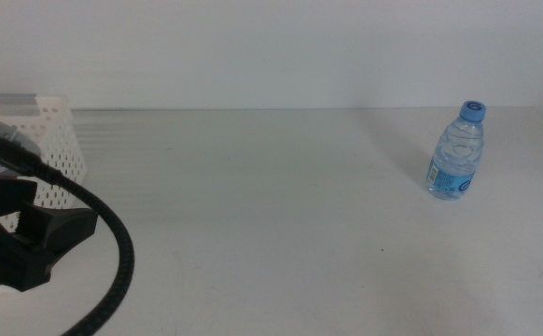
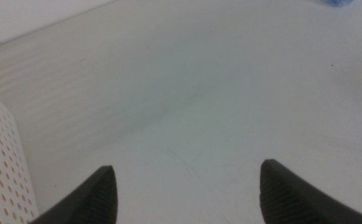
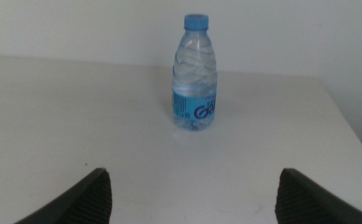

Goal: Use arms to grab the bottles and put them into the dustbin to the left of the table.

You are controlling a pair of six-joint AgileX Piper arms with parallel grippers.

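- Left gripper (image 1: 43, 233) is held well up at the near left of the table (image 1: 271, 215), right in front of the dustbin (image 1: 43, 140). It trails a thick black cable (image 1: 113, 261) that curves off toward the near edge.
- From its own wrist view the left gripper (image 2: 184, 190) has its jaws spread wide, with only bare tabletop between them. Nothing is pinched.
- That same wrist view catches a perforated wall of the dustbin (image 2: 0, 168) just beside one jaw.
- Right gripper (image 3: 193, 196) is also spread wide and holding nothing. Its jaws frame the bottle (image 3: 195, 74), which stands well apart from them, farther out on the table.
- In the middle view the right gripper is basically out of shot, so I can't place it there beyond the near right.
- Bottle (image 1: 458, 154) is the small clear one with a blue cap and blue label. It's standing upright at the far right of the table, close to the right edge.
- Dustbin is the white basket with round holes and a grey tab on its rim, at the far left. From these views I can't tell what's inside it.
- Bottle and dustbin are well apart, on opposite sides of the table.
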